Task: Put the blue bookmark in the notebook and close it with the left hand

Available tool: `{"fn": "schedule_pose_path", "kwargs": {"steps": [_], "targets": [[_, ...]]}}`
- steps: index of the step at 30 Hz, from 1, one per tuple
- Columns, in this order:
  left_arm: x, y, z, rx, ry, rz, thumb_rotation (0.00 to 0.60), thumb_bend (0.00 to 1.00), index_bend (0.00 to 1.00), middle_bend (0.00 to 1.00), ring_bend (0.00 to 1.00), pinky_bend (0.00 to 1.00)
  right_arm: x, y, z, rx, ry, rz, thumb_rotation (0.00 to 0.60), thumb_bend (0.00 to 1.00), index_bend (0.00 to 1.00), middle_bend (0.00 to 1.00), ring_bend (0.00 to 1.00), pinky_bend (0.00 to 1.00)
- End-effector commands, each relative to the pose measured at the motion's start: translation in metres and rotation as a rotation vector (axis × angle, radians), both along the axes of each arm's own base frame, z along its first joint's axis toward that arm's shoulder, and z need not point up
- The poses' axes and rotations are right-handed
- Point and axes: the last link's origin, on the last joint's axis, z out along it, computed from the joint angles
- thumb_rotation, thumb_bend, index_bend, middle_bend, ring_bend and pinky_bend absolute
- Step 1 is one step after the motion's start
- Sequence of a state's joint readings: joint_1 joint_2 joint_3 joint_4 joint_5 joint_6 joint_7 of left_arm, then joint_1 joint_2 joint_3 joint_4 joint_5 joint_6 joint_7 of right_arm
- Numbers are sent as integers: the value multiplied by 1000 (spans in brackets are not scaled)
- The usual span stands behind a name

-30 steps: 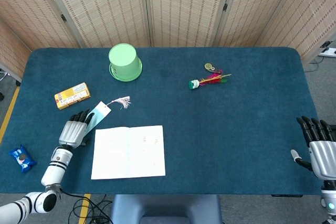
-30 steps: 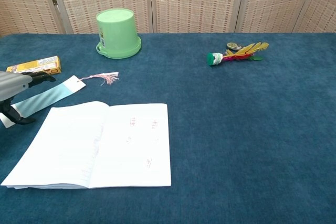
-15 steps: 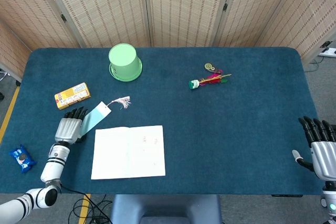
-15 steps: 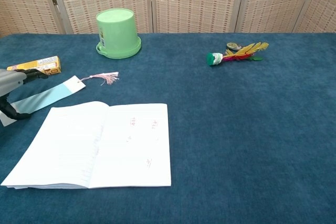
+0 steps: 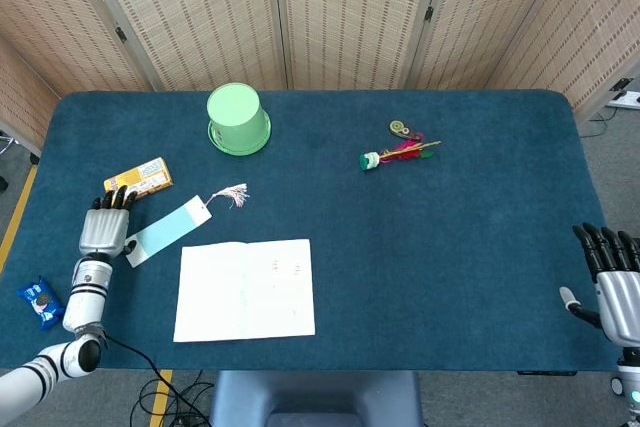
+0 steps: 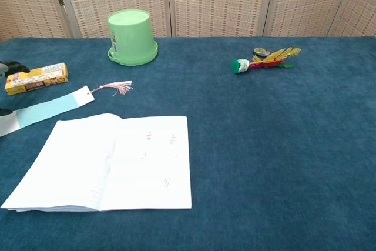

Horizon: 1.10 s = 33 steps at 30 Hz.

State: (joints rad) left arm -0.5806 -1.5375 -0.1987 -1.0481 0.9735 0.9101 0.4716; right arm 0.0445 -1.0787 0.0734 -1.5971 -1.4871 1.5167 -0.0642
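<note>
The blue bookmark [image 5: 168, 230] lies flat and slanted on the blue table, its pink tassel [image 5: 232, 193] toward the back; the chest view shows the bookmark [image 6: 48, 110] too. Just right of it, the white notebook [image 5: 245, 289] lies open near the front edge, also visible as the notebook [image 6: 111, 163]. My left hand [image 5: 104, 228] rests left of the bookmark's near end, fingers stretched toward the back, holding nothing; only dark fingertips [image 6: 13, 66] show at the chest view's left edge. My right hand [image 5: 615, 285] hovers off the table's front right corner, fingers apart and empty.
A yellow snack box [image 5: 138, 181] lies just beyond my left fingertips. A blue snack packet [image 5: 40, 302] sits at the front left edge. An upturned green bucket [image 5: 238, 119] stands at the back, and a feathered shuttlecock [image 5: 398, 154] lies mid-right beside a small round object [image 5: 401, 128].
My left hand has slid left and back, its thumb still on the bookmark's near end. The notebook stayed put, but the bookmark's near end swung left. The right hand barely moved.
</note>
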Motion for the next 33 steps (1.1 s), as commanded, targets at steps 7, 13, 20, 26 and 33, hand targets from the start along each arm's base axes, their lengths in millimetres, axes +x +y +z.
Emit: {"fn": "schedule_pose_path", "kwargs": {"steps": [7,13,20,26,33], "targets": [[20,-18,8,-102,-81,40,600,312,267,47,85,177,1,-1,-1,11,1,8,600,196,40,72,57,73],[19,-18,3,-146,-45,93,600,313,183,48,85,175,-1,0,-1,13,-2,0,600,196,40,72,57,73],[22,-9,-3,-149,-49,137,599,312,163,47,85,175,-2,1,-1,12,-3,-3,600,196,40,72,57,73],[22,-4,-8,-167,-23,172,596,313,167,47,82,174,-2,2,0,9,-1,-9,600,197,40,72,57,73],[20,-3,-9,-182,-4,215,574,312,192,47,79,174,-1,3,1,3,1,-5,600,196,40,72,57,73]]}}
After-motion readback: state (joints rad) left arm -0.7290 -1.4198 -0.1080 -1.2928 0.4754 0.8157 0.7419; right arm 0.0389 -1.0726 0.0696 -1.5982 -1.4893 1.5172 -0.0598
